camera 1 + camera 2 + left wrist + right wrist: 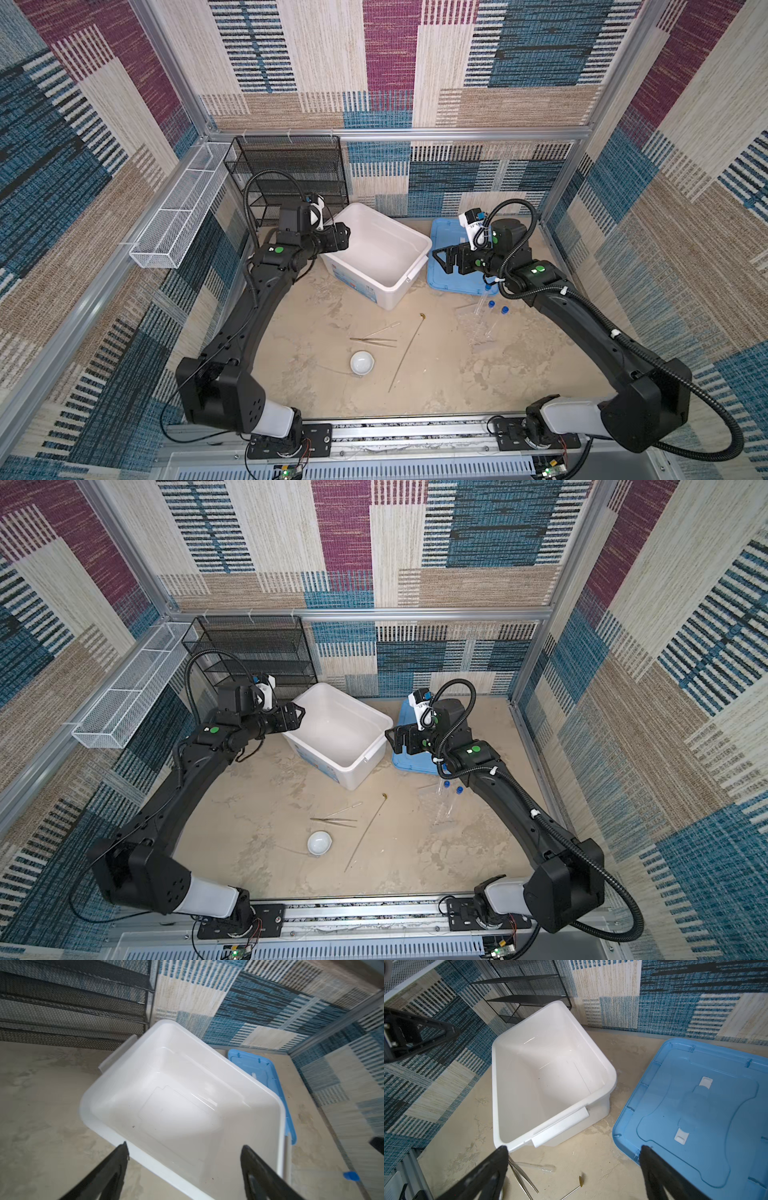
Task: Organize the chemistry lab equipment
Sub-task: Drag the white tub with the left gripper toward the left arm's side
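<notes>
Metal tweezers, a clear dropper and a long spoon-tipped rod lie mid-floor. In front of them sits a small white dish. Blue-capped clear tubes lie by a clear rack, partly under my right arm. My left gripper hovers open and empty over the left rim of the white tub. My right gripper hangs open and empty between the tub and the blue lid.
The tub stands open with nothing in it, and the lid lies flat on its right. A black wire-mesh shelf stands at the back left. A white mesh basket hangs on the left wall.
</notes>
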`<act>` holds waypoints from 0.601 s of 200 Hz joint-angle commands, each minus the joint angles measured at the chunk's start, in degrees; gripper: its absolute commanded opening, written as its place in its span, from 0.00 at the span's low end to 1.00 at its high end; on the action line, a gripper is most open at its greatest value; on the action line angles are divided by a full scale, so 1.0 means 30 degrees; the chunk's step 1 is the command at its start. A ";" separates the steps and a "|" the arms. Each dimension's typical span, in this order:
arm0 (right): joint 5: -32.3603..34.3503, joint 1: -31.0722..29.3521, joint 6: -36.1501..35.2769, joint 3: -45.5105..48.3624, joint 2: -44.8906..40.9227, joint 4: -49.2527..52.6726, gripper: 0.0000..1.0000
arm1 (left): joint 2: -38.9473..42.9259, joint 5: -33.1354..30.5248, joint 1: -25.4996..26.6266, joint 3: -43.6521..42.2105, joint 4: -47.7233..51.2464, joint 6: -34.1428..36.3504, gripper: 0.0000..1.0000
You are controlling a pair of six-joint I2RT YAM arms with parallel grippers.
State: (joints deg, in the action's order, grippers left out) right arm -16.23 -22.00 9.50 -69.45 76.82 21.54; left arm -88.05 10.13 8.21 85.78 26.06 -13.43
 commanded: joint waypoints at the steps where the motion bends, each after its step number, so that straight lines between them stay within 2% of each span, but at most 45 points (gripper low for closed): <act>1: 0.0129 -0.0025 -0.0418 0.0090 0.0029 -0.0451 0.99 | -0.1888 0.0242 -0.0636 0.1900 0.0818 0.3037 0.86; 26: 0.0077 -0.0021 -0.0885 0.0136 0.0186 -0.0590 0.99 | -0.4302 -0.0455 -0.1018 0.4463 0.1688 0.4426 0.87; 77: -0.0449 -0.0035 -0.0907 0.0166 0.1199 -0.0784 0.99 | -0.8463 0.0236 -0.1797 0.8509 0.3619 0.6122 0.85; 97: -0.0449 -0.0039 -0.0924 0.0269 0.1252 -0.0968 0.99 | -0.9583 0.0695 -0.1828 0.9412 0.4283 0.6702 0.84; 120: -0.0398 -0.0021 -0.0917 0.0269 0.1332 -0.1013 0.99 | -0.9987 0.0793 -0.1828 0.9108 0.3878 0.6915 0.78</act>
State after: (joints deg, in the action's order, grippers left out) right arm -16.99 -22.02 7.27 -68.82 80.53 20.62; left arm -117.05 10.98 2.76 113.08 36.40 4.05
